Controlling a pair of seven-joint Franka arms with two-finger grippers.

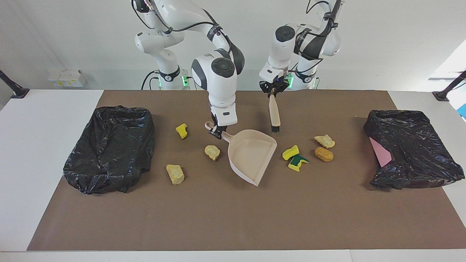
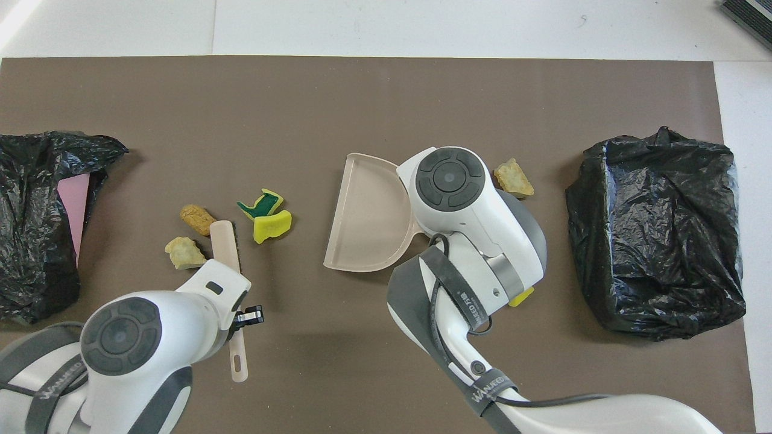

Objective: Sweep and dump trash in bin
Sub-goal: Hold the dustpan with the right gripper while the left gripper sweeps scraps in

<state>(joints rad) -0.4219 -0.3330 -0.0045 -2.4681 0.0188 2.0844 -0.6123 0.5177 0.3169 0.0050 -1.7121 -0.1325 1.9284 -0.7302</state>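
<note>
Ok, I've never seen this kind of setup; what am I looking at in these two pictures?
Two white robot arms work at one table. One picture faces them from across it; the other looks down from above their own end.

The right hand grips the handle of a beige dustpan, whose pan is held above the brown mat. The left hand holds a brush, bristles down, in the air.

Seven scraps of trash lie on the mat: two sponge pieces, a brown oval and a pale lump toward the left arm's end; a yellow chunk and two lumps toward the right arm's. A black-bagged bin sits at each end.
</note>
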